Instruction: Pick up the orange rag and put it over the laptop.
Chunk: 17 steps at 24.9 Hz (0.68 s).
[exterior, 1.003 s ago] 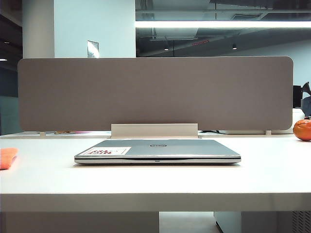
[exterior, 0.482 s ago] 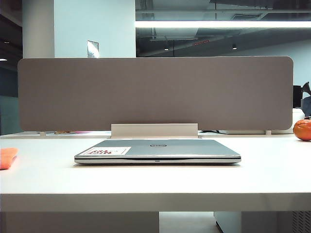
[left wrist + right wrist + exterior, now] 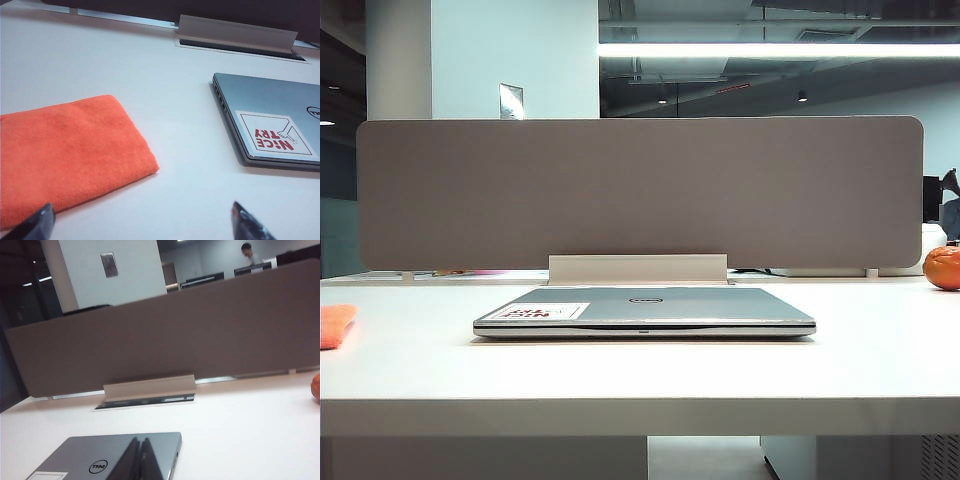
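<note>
- Closed laptop point(image 3: 644, 308) at table point(image 3: 640, 375) centre, lid bare.
- Orange rag point(image 3: 336, 324) flat at 9 o'clock of laptop, well apart.
- Left gripper point(image 3: 145, 225) near rag, jaws apart, empty.
- Right gripper point(image 3: 140, 460) short of laptop, fingers together.
- Orange ball point(image 3: 942, 267) far at 3 o'clock.

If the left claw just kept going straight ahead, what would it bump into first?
Probably bare table. The open left gripper aims between the orange rag and the laptop; one fingertip might graze the rag's edge, though depth is unclear.
</note>
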Available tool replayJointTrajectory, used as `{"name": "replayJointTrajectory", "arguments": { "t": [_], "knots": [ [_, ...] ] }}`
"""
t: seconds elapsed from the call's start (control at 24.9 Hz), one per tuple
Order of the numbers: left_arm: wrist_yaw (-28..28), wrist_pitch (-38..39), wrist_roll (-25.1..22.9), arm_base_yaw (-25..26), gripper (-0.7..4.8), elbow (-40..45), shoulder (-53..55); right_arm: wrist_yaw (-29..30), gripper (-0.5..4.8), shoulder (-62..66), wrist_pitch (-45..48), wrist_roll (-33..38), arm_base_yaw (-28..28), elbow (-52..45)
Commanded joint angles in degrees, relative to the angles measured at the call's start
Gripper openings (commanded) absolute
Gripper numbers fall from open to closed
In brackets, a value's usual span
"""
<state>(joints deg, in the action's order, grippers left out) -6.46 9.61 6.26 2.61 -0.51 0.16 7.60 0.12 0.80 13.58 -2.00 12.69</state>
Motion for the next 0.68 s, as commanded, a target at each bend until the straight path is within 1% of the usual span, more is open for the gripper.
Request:
{"name": "replayJointTrajectory", "arguments": {
  "t": [0.04,0.12,0.16,0.2,0.24,0.4,0.56,0.64,0.68],
  "knots": [
    [-0.11,-0.61,0.17,0.0,4.79,0.07,0.07,2.97,-0.05,-0.13,-3.76,0.15,-0.04,3.13],
    [0.02,-0.59,0.17,0.0,4.79,0.07,0.07,5.35,-0.05,-0.13,-7.13,0.15,-0.04,4.98],
    [0.04,-0.46,0.17,-0.02,4.79,0.07,0.07,8.41,-0.05,-0.13,-10.6,0.17,-0.04,6.99],
    [0.07,-0.35,0.17,0.0,4.79,0.07,0.07,9.55,-0.05,-0.13,-11.87,0.2,-0.04,7.93],
    [0.2,-0.04,0.17,0.0,4.79,0.07,0.07,11.91,-0.05,-0.13,-14.6,0.42,-0.04,9.94],
    [0.2,0.46,0.22,-0.02,4.79,0.04,0.07,14.34,-0.05,-0.11,-19.8,0.9,-0.04,13.4],
    [0.15,0.59,0.5,-0.02,4.79,-0.04,0.07,16.87,-0.05,-0.11,-23.85,4.76,-0.04,15.91],
    [0.11,0.63,2.08,-0.02,4.79,-0.07,0.07,18.47,-0.05,-0.11,-25.75,5.77,-0.04,16.83],
    [-0.13,0.61,4.02,-0.02,4.79,-0.15,0.07,20.17,-0.05,-0.11,-27.34,6.16,-0.04,17.33]
  ]
}}
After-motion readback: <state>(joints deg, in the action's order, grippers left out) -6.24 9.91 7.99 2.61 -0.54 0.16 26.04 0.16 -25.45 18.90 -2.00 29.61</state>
